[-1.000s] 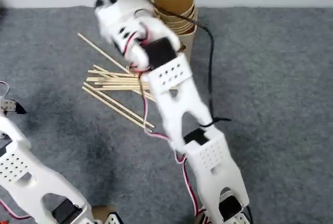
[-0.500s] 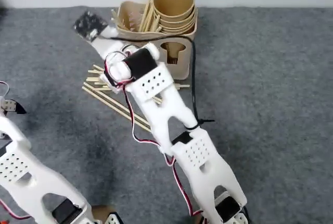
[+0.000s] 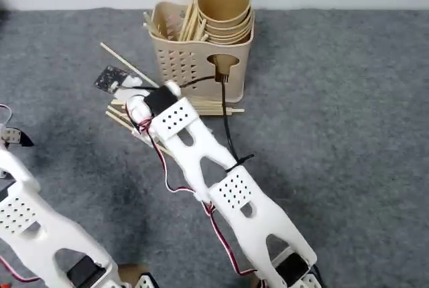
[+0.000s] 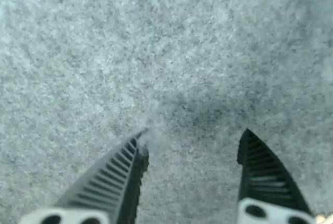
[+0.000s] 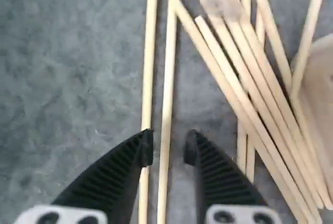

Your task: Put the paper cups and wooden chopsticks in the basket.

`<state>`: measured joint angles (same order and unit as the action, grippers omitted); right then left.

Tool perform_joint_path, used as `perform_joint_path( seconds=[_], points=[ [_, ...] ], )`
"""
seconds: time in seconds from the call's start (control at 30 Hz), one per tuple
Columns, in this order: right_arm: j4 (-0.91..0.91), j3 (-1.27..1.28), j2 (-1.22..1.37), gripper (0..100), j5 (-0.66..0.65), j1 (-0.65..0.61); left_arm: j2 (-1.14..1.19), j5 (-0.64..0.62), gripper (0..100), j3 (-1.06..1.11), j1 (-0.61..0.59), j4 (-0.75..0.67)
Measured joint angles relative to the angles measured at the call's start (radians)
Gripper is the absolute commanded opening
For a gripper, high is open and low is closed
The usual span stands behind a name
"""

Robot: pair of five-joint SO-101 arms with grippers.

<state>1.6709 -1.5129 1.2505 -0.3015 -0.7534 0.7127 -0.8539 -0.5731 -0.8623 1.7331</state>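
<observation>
The basket (image 3: 194,67) stands at the far side of the gray table (image 3: 348,100). The paper cups (image 3: 224,0) sit stacked inside it, on one side. Some chopsticks (image 3: 184,23) stand in the other side of the basket.

More loose chopsticks (image 3: 214,108) lie flat on the table, just in front of the basket and off to one side of it. One long stick (image 3: 131,67) lies apart from the pile, slanted.

The right arm (image 3: 221,181) stretches across the table to this pile. The right gripper (image 5: 167,146) is low over the sticks. Its fingers (image 5: 143,151) are a little apart, and one thin chopstick (image 5: 167,94) lies in the gap between them. The fingers do not squeeze it. A second stick (image 5: 150,52) lies right beside one finger.

The left arm (image 3: 27,221) is at the near corner of the table, well away from the basket. The left gripper (image 4: 192,143) hangs over bare gray table, with its fingers (image 4: 125,172) spread wide and nothing between them.
</observation>
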Motion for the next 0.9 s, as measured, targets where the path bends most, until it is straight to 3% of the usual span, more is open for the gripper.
perform_joint_path(
  seconds=[0.6,0.9],
  points=[
    [0.061,-0.118,0.097,19.9,0.052,-0.092,0.0,0.0,26,0.0,0.0,0.0],
    [0.061,-0.118,0.115,19.8,0.052,-0.061,0.0,0.0,26,0.0,0.0,0.0]
  ],
)
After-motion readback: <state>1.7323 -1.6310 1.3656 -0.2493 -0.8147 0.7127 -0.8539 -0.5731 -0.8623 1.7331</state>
